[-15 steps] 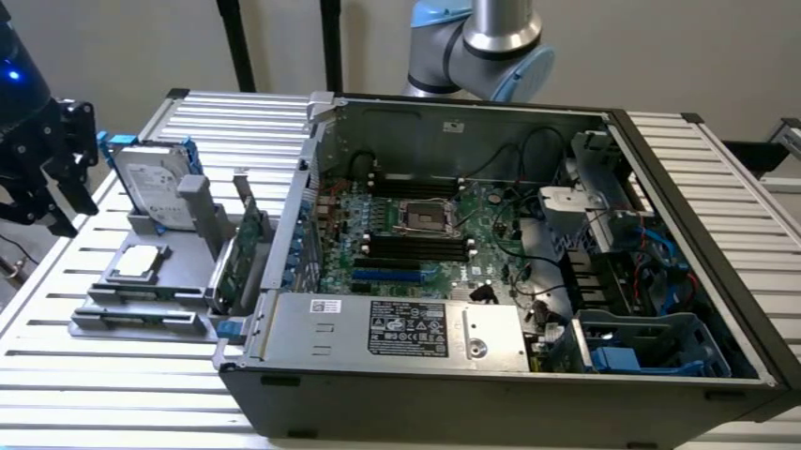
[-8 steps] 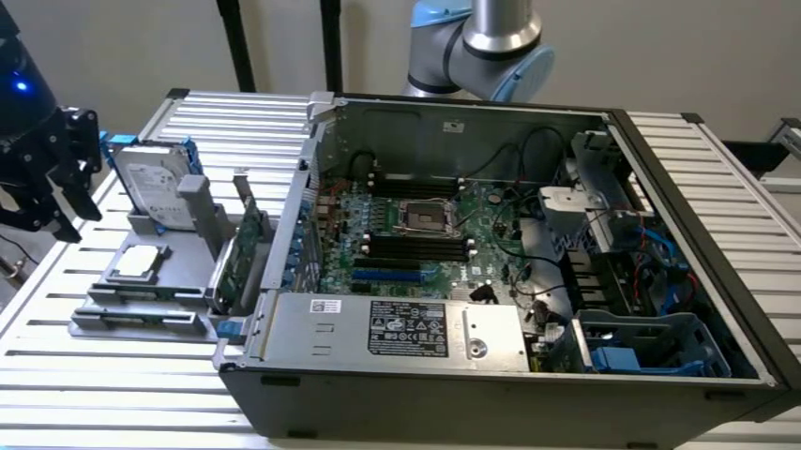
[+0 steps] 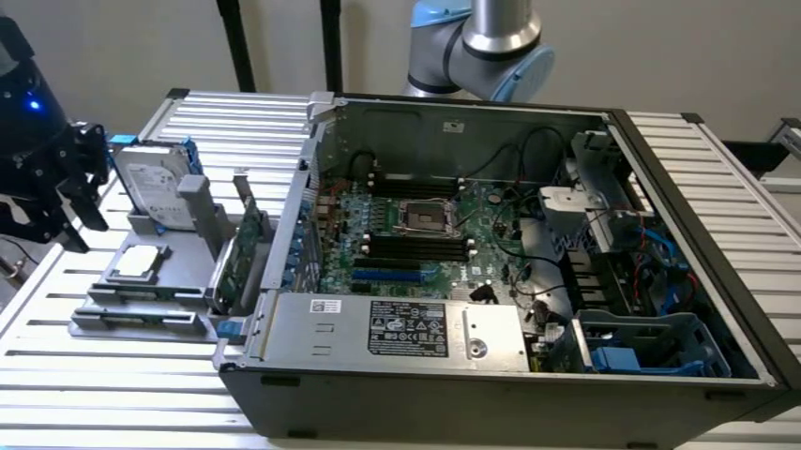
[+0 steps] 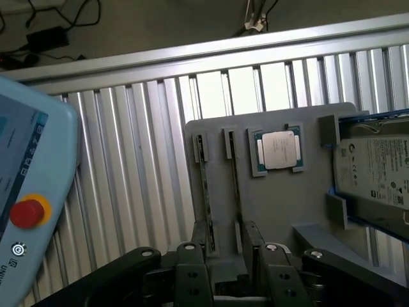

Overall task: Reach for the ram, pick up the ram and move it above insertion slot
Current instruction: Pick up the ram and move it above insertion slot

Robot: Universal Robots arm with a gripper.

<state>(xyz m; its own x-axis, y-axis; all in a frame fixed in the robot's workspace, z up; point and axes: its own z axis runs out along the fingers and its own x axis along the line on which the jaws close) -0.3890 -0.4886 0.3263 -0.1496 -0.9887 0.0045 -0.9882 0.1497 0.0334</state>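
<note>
Ram first: where do you look for it?

Look at the gray holder [image 4: 275, 204]. The ram [image 4: 205, 192] stands on its thin edge in a narrow slot there. A second narrow slot [image 4: 234, 179] runs just beside it, and you cannot tell whether that one holds a stick too.

And the gripper?

Your gripper [image 4: 228, 240] hangs over the slot end of the holder, its fingers spread apart with nothing clamped between them.

What else sits on the holder?

A processor chip [image 4: 279, 150] lies flat next to the slots, and a hard drive [image 4: 374, 169] sits just past it. A pale blue controller [image 4: 25, 173] with a red button lies on the slatted table [image 3: 113, 375], apart from the holder.

How does it lie in the exterior view?

Take the open computer case [image 3: 501, 412] as the middle of your dial. The holder is at nine o'clock, and a green card [image 3: 247, 246] stands upright between it and the case wall. The gripper is also near nine o'clock, farther out than the holder. The arm's joints [image 3: 482, 42] rise at twelve o'clock, behind the case. On the motherboard [image 3: 482, 267], long dark slots [image 3: 414, 247] lie at six o'clock of the square socket [image 3: 419, 217].
</note>
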